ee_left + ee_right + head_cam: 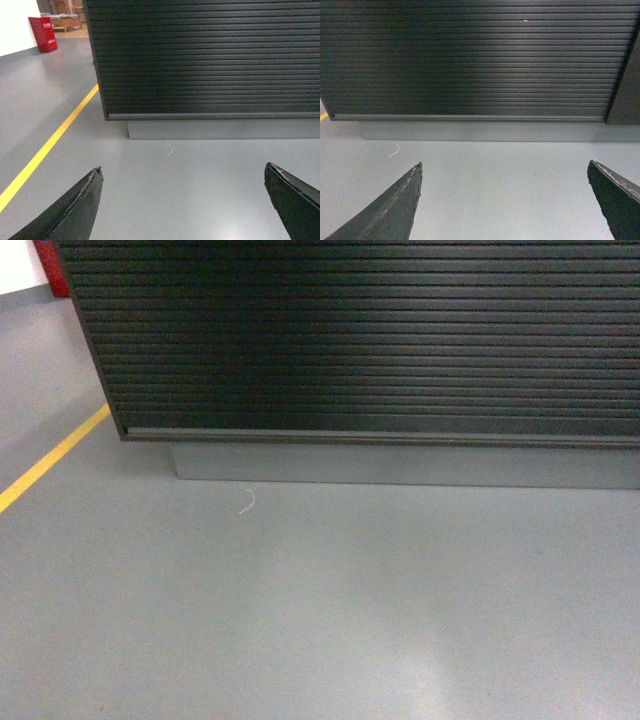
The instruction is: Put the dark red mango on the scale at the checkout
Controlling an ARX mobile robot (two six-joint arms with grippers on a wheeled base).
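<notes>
Black ribbed front panel of checkout [380,340], 1 pc, fills upper head view; grey base plinth [400,465] beneath, 1 pc; grey floor [320,620] in front. Left gripper [182,200]: jaws wide apart, nothing between, empty. Right gripper [502,200]: same, wide open, empty. Dark red mango: 0 in view, whereabouts can't tell. Scale: 0 in view; countertop above frame in all 3 cams. Step, by judgement: approach/search phase w/ base facing checkout, fruit not yet in hand. Next move calls for locating mango, since neither gripper carries it, then raising view to find scale on top. Misc: yellow floor line [50,462] x1, near checkout's left corner; red box [43,34] x1, far left bkgd; white scrap [247,503] x1 on floor near plinth.
</notes>
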